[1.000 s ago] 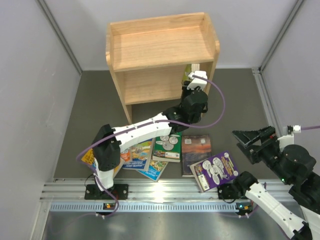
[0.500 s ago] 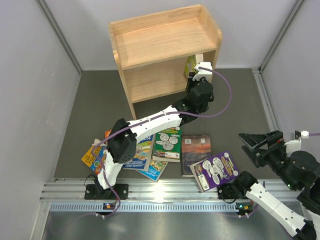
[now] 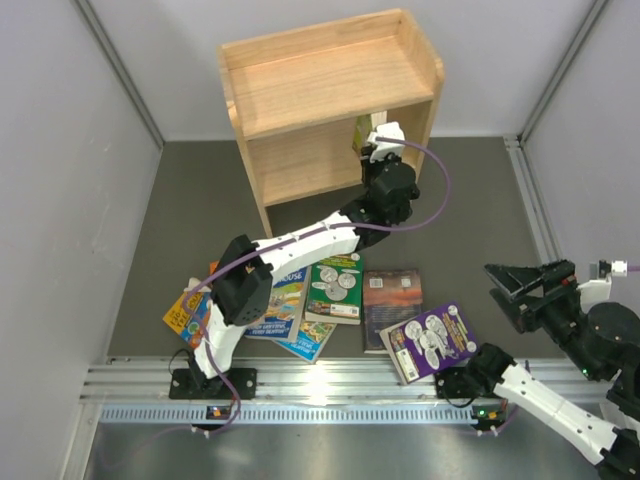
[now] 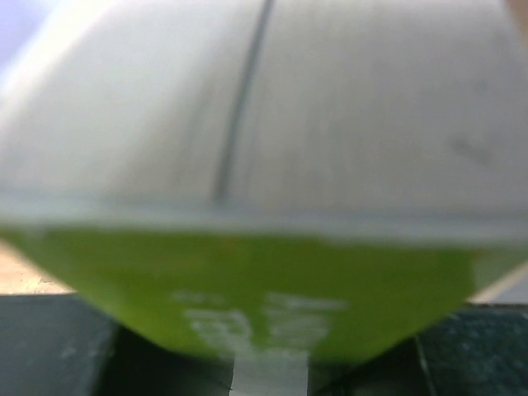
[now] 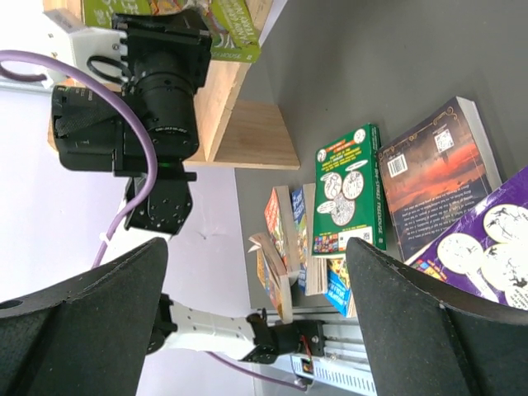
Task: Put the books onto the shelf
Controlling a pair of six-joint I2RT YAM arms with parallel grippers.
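The shelf point(image 3: 320, 85), a light-wood bookcase, stands at the back of the table. My left gripper point(image 3: 375, 148) reaches to the right end of its lower tier, shut on a green book point(image 3: 361, 132) held upright at the opening. That book's green cover point(image 4: 247, 280) and page edges fill the left wrist view. More books lie flat in front: green point(image 3: 335, 288), dark brown point(image 3: 391, 305), purple point(image 3: 430, 342), blue point(image 3: 285, 298) and orange point(image 3: 185, 312). My right gripper point(image 3: 522, 290) hangs open over the right side, holding nothing.
Grey walls close in the dark mat on the left, back and right. A metal rail point(image 3: 330, 385) with the arm bases runs along the near edge. The left arm's purple cable point(image 3: 442, 205) loops beside the shelf's right post.
The left gripper pushed the green book further into the lower tier, then shifted it slightly left. The shelf turned a little. The right gripper drifted right, still open.
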